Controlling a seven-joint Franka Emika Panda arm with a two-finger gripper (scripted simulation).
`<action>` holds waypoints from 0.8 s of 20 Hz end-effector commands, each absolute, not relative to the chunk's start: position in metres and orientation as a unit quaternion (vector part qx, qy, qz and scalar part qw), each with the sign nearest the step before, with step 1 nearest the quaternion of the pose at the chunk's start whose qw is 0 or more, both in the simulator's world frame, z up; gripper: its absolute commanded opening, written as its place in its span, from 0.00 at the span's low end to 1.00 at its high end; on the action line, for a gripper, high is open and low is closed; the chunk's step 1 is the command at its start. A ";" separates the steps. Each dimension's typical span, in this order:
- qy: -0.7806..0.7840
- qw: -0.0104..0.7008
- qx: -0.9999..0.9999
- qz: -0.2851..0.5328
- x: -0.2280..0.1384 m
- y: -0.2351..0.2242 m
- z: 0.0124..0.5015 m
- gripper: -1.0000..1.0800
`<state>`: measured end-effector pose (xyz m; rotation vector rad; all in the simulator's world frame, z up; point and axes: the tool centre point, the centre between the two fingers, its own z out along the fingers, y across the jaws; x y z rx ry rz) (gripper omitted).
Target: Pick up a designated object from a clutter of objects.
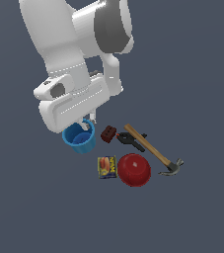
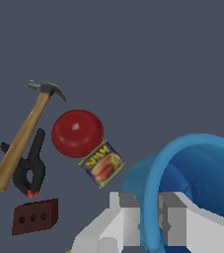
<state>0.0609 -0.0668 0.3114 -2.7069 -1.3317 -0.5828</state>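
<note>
While the claw (image 2: 150, 222) straddles the blue cup's (image 1: 79, 138) rim, one finger (image 2: 113, 220) sits outside the wall and the other inside the hollow; both pads look closed onto the wall, so I judge it gripped. Cup is held clear of the desk (image 1: 192, 212), directly under the claw, just beside the dark red block (image 1: 108, 133). Next move is judged a further straight lift; rim grip could slip.

Colours in the clutter
Bright blue round cup (image 2: 202, 168), darker-blue inside; glossy red domed bowl (image 2: 77, 133); yellow-and-blue printed tin (image 2: 101, 164); dark red perforated block (image 2: 34, 216).
</note>
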 end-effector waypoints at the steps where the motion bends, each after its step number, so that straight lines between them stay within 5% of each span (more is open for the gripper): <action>1: -0.433 0.033 -0.881 -0.190 0.062 -0.054 0.336 0.00; 16: -0.434 0.035 -0.880 -0.191 0.070 -0.019 0.402 0.00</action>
